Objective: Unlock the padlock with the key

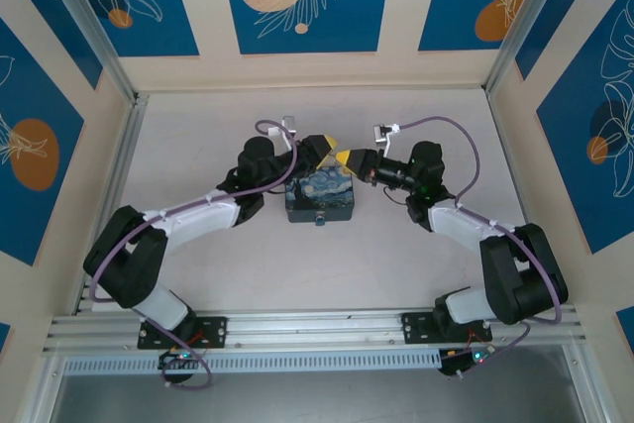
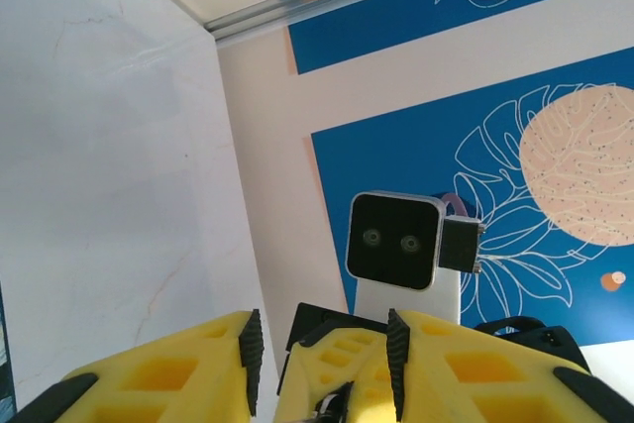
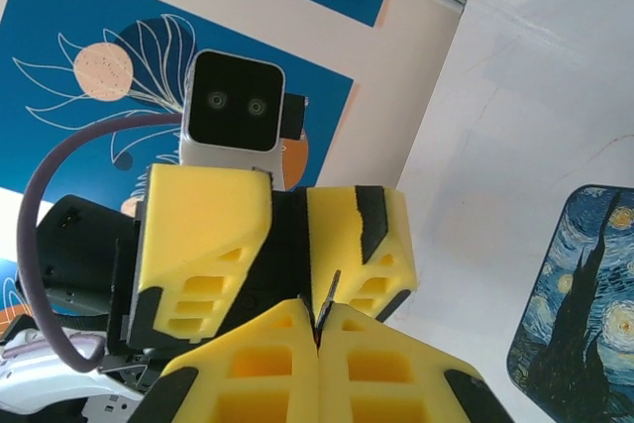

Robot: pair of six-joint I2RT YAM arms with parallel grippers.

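Seen from above, the key is too small to make out. The padlock is showing as no more than a blue-grey speck against the near side of the painted tin, which is lying on the table. Its shackle and keyhole are too small to see, so which way it is facing cannot be told. In that overhead view the two grippers are meeting tip to tip just past the far edge of the tin, the left gripper reaching in from the left and the right gripper from the right, but how their jaws stand is not resolving there. The right wrist view is supplying that: the right gripper's yellow fingers are pressing together, clenching the key, a thin sliver whose held end is hiding between the pads. Its long axis is running along those fingers, with the free end pointing away from the right wrist toward the left gripper facing it. That end is lying just in front of the inner edge of one of the left gripper's fingers, and whether it is touching cannot be told. The left wrist view is showing the left gripper's own pads standing apart, released, with the right gripper's tips sitting in the gap and being cut off by the bottom edge. A corner of the tin is appearing, cropped, at the right edge of the right wrist view.
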